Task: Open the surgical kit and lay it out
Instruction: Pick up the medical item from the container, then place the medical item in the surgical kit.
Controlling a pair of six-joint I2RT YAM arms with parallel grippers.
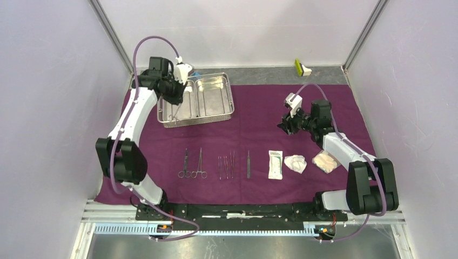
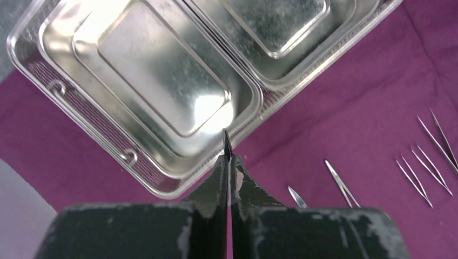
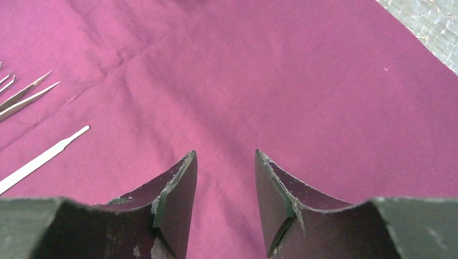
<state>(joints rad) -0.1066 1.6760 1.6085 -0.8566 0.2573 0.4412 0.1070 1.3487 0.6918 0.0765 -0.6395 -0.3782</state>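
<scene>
Jaws pressed together, my left gripper (image 2: 228, 162) pinches a slim pointed instrument (image 2: 227, 141), whose dark tip pokes past my fingertips over the near edge of the steel tray (image 1: 200, 121), at its left compartment. My right gripper (image 3: 224, 183) hangs with its jaws parted and nothing between them, above bare purple wrap (image 1: 259, 108). The wrap lies spread flat with the tray at its far left. Along its near side sit forceps (image 1: 192, 164), tweezers (image 1: 226, 166), the white packet (image 1: 275, 164) and gauze wads (image 1: 295, 163), all in a row.
</scene>
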